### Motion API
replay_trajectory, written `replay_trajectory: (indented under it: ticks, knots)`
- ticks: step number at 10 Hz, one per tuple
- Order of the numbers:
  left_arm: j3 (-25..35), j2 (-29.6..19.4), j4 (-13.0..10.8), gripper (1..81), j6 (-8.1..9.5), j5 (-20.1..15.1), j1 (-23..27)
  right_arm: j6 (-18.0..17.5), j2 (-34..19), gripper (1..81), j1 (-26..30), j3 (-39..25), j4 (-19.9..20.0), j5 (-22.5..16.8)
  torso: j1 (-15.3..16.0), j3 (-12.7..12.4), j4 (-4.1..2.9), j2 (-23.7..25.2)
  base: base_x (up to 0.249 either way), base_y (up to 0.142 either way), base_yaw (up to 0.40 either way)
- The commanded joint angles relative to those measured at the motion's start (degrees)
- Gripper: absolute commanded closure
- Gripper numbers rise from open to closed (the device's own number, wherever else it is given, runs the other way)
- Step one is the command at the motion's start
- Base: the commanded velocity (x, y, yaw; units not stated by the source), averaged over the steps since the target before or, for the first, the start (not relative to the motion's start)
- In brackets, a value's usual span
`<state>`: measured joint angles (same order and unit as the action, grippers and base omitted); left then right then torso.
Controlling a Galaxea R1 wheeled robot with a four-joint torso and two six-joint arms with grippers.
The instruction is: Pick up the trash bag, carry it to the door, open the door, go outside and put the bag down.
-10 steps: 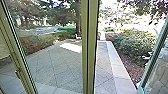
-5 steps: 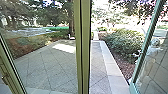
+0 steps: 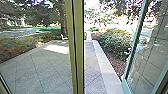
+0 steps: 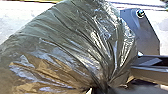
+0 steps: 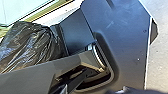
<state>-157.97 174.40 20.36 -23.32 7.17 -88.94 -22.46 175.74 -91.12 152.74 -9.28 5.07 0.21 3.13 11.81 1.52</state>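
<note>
One broad paved yard (image 3: 47, 67) spreads ahead in the head view, its grey slabs matte and cut by slanting joints, with a smoother pale border strip (image 3: 106, 71) along its right edge. Two upright frames stand before it: a pair of narrow olive-green posts (image 3: 75, 47) side by side near the middle, flat-faced, and a leaning teal-edged glass door (image 3: 150, 62) at the right, glossy with reflections. Between them the door opening shows the paving directly. Just past the border strip's outer edge, a rounded, small-leaved bush (image 3: 116, 42) grows from brown mulch (image 3: 118, 65). The trash bag (image 4: 70, 42) is with the robot, beside its body: thin, shiny, dark plastic, bulging, with creases fanning out and brownish patches in the left wrist view. The right wrist view adds the olive frame and pale glass behind the bag. Those creases converge on a tight neck, where the left tool (image 4: 102, 87) is closed on the bag; how the right tool (image 5: 127, 90) stands, I cannot tell.
</note>
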Motion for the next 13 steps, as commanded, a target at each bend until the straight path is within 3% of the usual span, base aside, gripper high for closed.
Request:
replay_trajectory:
  ticks: [1, 8, 13]
  knots:
    - [-0.06, -0.27, -0.14, 81.1, -0.23, -3.13, 2.50, 0.57, 0.87, 1.0, 1.60, -0.08, -1.09, -2.87, 0.00, 0.00, 0.00, 0.00, 0.000, 0.000, -0.181]
    - [0.11, -0.27, -0.14, 81.1, -0.23, -3.21, 2.50, 0.83, 0.87, 1.0, 1.25, 1.06, -1.27, -2.96, 0.00, 0.00, 0.00, 0.00, 0.000, 0.000, -0.143]
    - [-0.06, -0.18, -0.85, 81.1, -0.24, -2.69, 2.59, 1.10, 1.13, 1.0, 0.45, 1.59, -2.68, -3.40, 0.00, 0.00, 0.00, 0.00, 0.000, 0.000, 0.000]
